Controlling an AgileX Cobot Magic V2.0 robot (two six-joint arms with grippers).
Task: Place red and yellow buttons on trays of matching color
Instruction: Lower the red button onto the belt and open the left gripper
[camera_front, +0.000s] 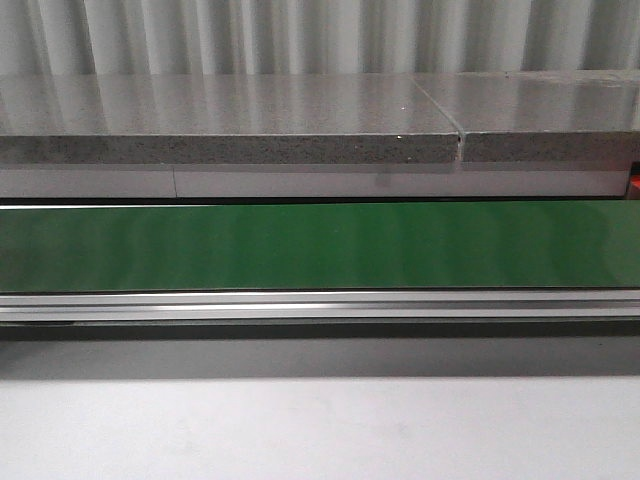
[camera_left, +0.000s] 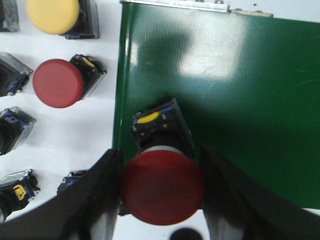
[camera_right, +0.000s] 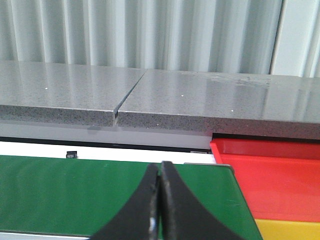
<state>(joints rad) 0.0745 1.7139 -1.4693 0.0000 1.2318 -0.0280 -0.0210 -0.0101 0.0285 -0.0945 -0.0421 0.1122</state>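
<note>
Left gripper (camera_left: 161, 192) clasps red button (camera_left: 161, 188) over green belt (camera_left: 240, 100); no legible writing.

No legible text, labels, brands, or numbers are showing in any view. The buttons and trays are displaying no readable markings.

Left tool (camera_left: 161, 200): two broad black fingers (camera_left: 95, 205) are seen, matt and smooth, widening toward the base (edges blurred by closeness).
Right tool (camera_right: 160, 200): two black fingers (camera_right: 142, 210) are shown, curved and tapering to narrow tips.
Right tool marking: a small pale fleck is seen at the inner edge of one finger.
Screws, cables: none can be made out.
</note>
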